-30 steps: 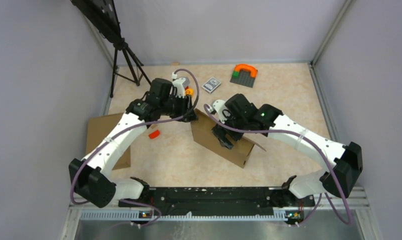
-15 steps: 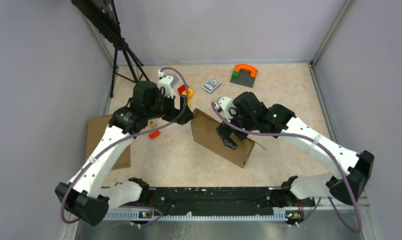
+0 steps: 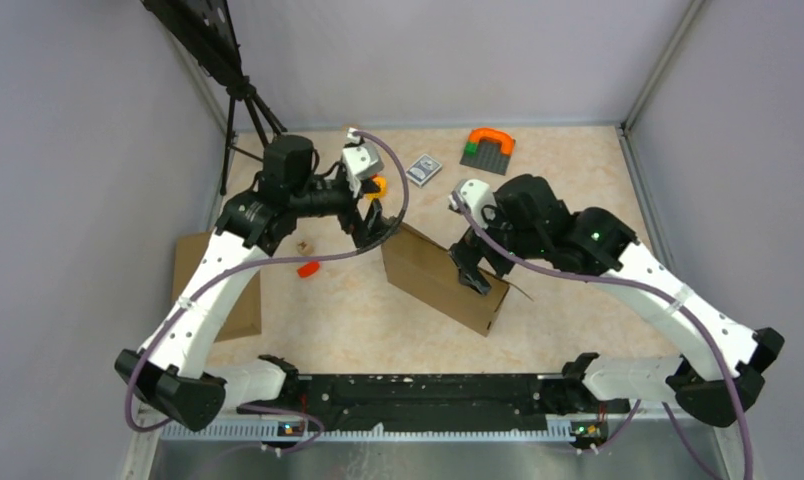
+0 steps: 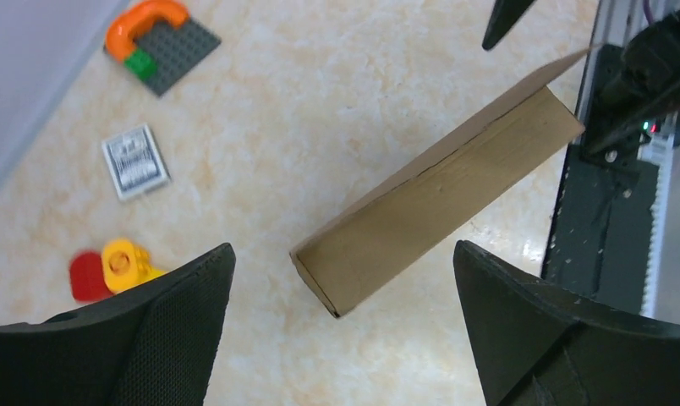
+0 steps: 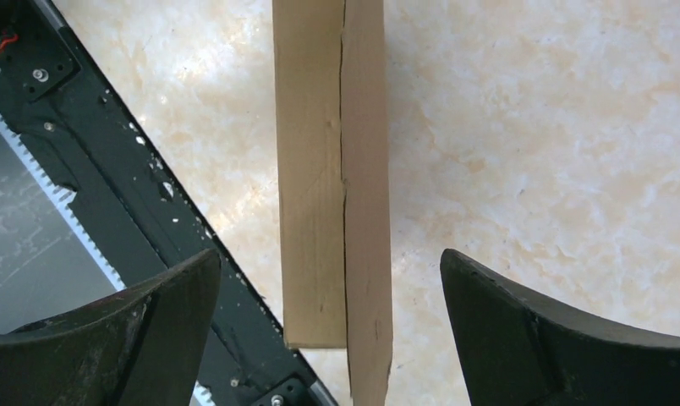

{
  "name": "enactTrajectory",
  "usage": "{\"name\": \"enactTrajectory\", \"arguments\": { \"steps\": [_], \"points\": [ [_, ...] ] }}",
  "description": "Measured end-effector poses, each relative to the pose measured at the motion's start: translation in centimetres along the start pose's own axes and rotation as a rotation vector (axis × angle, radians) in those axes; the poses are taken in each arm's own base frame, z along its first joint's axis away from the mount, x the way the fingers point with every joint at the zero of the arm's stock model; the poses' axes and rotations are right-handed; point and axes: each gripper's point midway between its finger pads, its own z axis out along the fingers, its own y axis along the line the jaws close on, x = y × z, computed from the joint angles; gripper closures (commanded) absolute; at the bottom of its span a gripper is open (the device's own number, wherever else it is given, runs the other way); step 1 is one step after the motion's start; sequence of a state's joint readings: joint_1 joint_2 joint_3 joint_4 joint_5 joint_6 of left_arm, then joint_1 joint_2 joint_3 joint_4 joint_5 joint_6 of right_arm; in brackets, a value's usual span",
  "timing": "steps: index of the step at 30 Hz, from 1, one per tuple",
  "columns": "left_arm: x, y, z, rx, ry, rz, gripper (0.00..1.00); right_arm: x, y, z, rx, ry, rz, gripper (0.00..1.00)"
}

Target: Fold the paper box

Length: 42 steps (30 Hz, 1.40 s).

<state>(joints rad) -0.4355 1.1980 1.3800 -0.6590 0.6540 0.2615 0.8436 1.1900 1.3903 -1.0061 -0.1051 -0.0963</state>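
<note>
Find the paper box [image 3: 440, 282] folded into a shallow brown slab at mid-table, apparently standing on one long edge, with a thin flap poking out past its right end. Look to its far-left corner for the left gripper [image 3: 368, 228]: jaws spread wide, released, holding nothing, clear of the cardboard. From the left wrist view, see that corner of the paper box [image 4: 438, 203] lying between and beyond the two black fingers [image 4: 180, 326], with bare table on either side. Trace the left arm from an elbow well to the near left of the box, up a long white forearm, to a wrist bent sharply down and right towards the box. Over the box's right half, note the right gripper [image 3: 474, 272], likewise wide open and empty, fingers pointing down. In the right wrist view, see the box's narrow seamed face [image 5: 332, 169] running straight between the fingers [image 5: 523, 330], a gap on each side, nothing pinched. Follow the right arm back from there along a diagonal forearm to an elbow well to the near right of the box. Left of the box, spot a small orange piece [image 3: 307, 268]; further left, another brown box [image 3: 193, 265].
</note>
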Motion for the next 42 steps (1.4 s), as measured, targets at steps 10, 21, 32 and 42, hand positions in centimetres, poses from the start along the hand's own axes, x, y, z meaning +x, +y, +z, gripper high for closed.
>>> {"name": "enactTrajectory", "arguments": {
  "steps": [10,21,32,42],
  "points": [
    [-1.7,-3.1,6.8,0.372,0.069,0.469,0.01,0.8,-1.2,-6.3,0.164,-0.075,0.237,0.26],
    [3.3,-6.3,10.5,0.6,0.225,0.638,0.02,7.0,-1.0,-6.5,0.241,0.114,0.405,0.4],
    [5.5,-8.6,12.1,0.605,0.313,0.694,0.02,10.0,-0.8,-5.4,0.267,0.197,0.461,0.53],
    [7.2,-9.4,12.5,0.591,0.384,0.689,0.01,11.3,-0.7,-4.6,0.273,0.2,0.489,0.62]
  ]
}}
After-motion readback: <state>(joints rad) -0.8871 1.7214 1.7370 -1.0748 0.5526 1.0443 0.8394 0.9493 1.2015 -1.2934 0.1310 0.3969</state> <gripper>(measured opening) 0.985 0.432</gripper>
